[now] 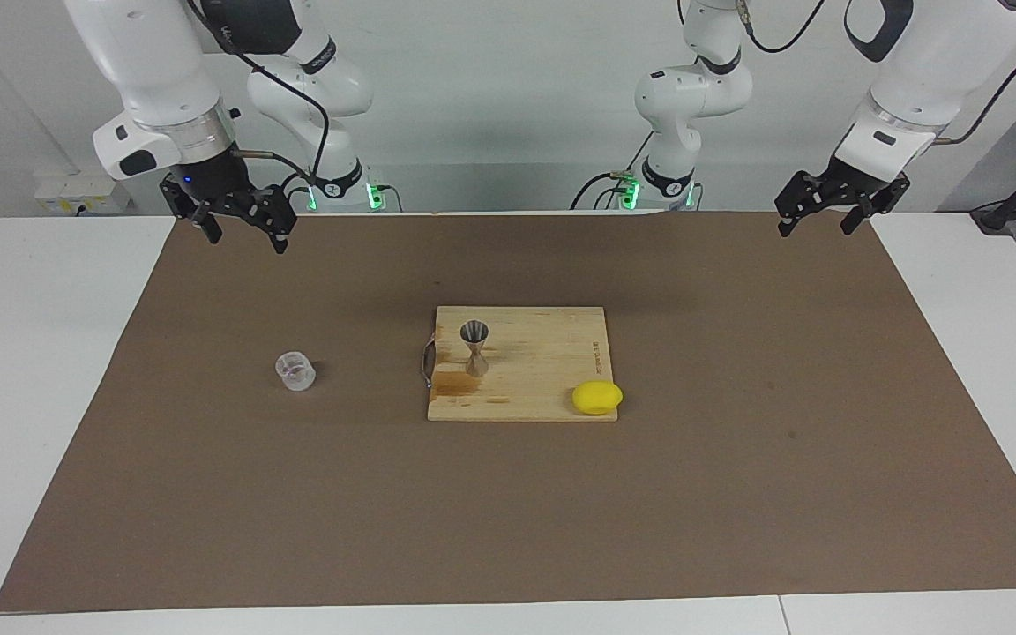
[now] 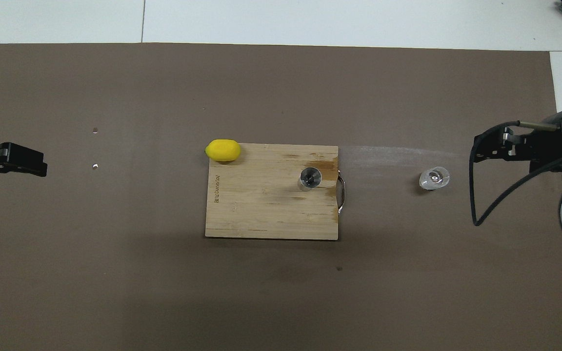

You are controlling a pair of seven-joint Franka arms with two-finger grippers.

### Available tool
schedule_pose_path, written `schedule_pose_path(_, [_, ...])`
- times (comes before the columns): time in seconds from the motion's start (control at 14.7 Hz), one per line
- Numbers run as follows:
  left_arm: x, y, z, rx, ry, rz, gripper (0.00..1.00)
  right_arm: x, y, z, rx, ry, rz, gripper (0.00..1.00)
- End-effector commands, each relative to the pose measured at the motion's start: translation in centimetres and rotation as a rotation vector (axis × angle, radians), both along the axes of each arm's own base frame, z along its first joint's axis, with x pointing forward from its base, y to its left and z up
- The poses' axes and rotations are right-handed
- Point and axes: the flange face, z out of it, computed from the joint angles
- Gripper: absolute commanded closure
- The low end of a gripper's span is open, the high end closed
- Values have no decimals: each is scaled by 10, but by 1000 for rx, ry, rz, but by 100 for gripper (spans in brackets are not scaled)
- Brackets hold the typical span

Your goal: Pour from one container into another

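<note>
Glass cup (image 1: 295, 370): stands upright on the brown mat (image 1: 737, 494), mouth up, its short axis vertical; toward the right arm's end of the table, well apart from the cutting board (image 1: 543, 353). Nothing touches it.
Jigger (image 1: 474, 347): upright on the cutting board, long axis vertical, open cone facing up, narrow waist between the two cones; it sits near the board's handle (image 1: 425, 362), at the end of the board closest to the glass cup.
Board stain: a darker wet-looking patch lies on the wood beside the jigger's foot.
Right gripper (image 1: 239, 231): raised over the mat about midway between its near and far edges, at the right arm's end; fingers spread apart, nothing between them. The glass cup lies almost beneath it, clear of the fingers.
Left gripper (image 1: 818, 220): waits over the mat at the left arm's end, fingers apart, holding nothing; well apart from jigger and cup.
Lemon (image 1: 597, 398): lies on its side at the board's corner farthest from the robots, toward the left arm's end.
</note>
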Motion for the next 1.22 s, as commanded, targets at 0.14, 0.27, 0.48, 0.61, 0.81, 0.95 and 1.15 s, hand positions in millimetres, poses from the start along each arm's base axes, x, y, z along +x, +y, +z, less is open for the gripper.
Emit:
schedule_pose_path(0.14, [-8,2,3,-8,-6,-1,0,-8,-10,-21,-16,47,-12,0])
schedule_pose_path(0.27, [-8,2,3,-8,-6,-1,0,-9,-13,-21,-15,50,16,0])
schedule_pose_path(0.48, [-8,2,3,-8,-6,-1,0,-8,-24,-21,-7,54,138,0])
schedule_pose_path(0.61, [-8,2,3,-8,-6,-1,0,-8,-27,-21,-4,52,147,0])
schedule_pose_path(0.81, [-8,2,2,-8,-4,-1,0,-8,-22,-21,-5,52,141,0])
schedule_pose_path(0.95, [-8,2,3,-8,-6,-1,0,-8,-21,-21,-6,49,134,0])
schedule_pose_path(1.15, [-8,2,2,-8,-4,-1,0,-8,-20,-21,-6,48,125,0])
